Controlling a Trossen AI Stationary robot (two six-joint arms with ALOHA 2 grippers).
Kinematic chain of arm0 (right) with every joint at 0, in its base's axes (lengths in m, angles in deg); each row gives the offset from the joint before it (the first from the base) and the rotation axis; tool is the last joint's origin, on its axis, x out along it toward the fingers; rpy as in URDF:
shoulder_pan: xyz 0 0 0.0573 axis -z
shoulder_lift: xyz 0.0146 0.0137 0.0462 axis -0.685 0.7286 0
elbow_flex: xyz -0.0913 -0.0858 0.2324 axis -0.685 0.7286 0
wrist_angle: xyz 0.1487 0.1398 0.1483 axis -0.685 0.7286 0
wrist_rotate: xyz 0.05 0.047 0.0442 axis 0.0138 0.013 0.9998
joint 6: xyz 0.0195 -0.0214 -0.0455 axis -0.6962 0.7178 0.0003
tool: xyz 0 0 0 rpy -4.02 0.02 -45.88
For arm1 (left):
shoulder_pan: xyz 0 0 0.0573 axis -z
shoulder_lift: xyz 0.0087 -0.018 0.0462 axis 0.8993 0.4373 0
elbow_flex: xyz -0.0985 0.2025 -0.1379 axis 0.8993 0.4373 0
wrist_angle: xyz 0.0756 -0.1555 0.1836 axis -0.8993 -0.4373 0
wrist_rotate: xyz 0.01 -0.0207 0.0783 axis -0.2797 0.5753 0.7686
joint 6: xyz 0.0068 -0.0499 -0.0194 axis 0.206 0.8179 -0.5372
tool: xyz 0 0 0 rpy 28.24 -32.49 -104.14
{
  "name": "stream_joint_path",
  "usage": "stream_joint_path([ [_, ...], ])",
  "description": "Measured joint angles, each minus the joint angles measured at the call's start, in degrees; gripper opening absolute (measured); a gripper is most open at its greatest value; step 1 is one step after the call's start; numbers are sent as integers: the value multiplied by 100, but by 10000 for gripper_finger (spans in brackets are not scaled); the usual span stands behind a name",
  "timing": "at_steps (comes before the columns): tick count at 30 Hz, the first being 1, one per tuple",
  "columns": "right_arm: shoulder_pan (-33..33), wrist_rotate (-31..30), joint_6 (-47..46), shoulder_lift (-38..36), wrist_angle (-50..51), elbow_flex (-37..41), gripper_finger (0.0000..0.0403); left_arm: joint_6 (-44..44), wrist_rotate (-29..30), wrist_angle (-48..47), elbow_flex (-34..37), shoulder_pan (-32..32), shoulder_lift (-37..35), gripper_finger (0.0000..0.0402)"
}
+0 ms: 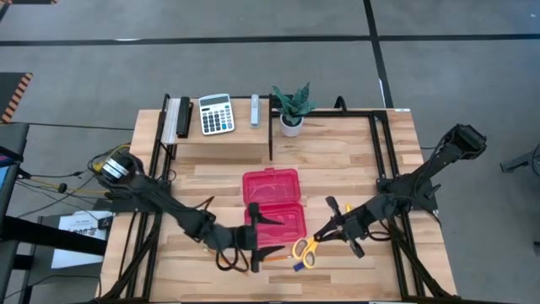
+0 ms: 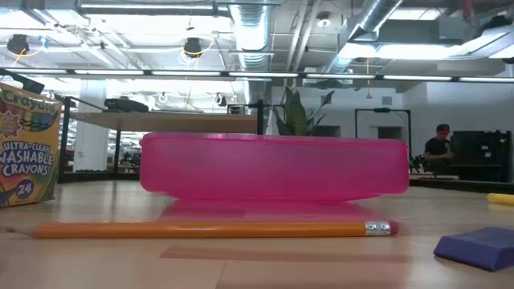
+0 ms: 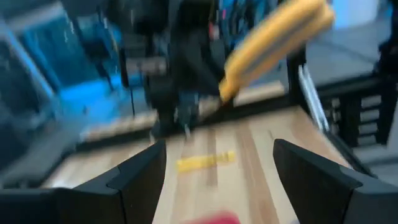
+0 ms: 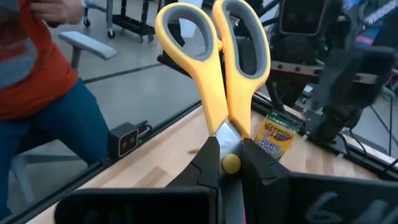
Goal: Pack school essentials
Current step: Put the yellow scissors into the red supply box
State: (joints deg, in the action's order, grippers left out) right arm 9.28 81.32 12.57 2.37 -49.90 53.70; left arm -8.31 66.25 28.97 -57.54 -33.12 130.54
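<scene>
Right hand (image 4: 227,163) grips yellow-handled scissors (image 4: 214,62) (blades partly hidden); left hand (image 3: 214,165) gapes, blurred.

The high view looks straight down on the whole table (image 1: 337,169); the low view sits at table-top height, close to the pink box (image 2: 273,167), facing the room behind; each wrist view looks forward past its own fingers; the right wrist view is very near the scissors (image 4: 214,74), which the high view and left wrist view share.
</scene>
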Motion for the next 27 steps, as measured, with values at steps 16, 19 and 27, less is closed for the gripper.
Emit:
stream_joint_path([
  [16, 46, 35, 141, 3, -111, -112, 43, -372, -3468, 1107, -287, -932, 136, 283],
  [19, 57, 36, 281, 2, -190, -112, 43, -498, -3558, 1099, -315, -971, 136, 283],
  [27, 271, 48, 299, 3, -272, -112, 44, -540, -3915, 1108, -317, -1072, 136, 265],
])
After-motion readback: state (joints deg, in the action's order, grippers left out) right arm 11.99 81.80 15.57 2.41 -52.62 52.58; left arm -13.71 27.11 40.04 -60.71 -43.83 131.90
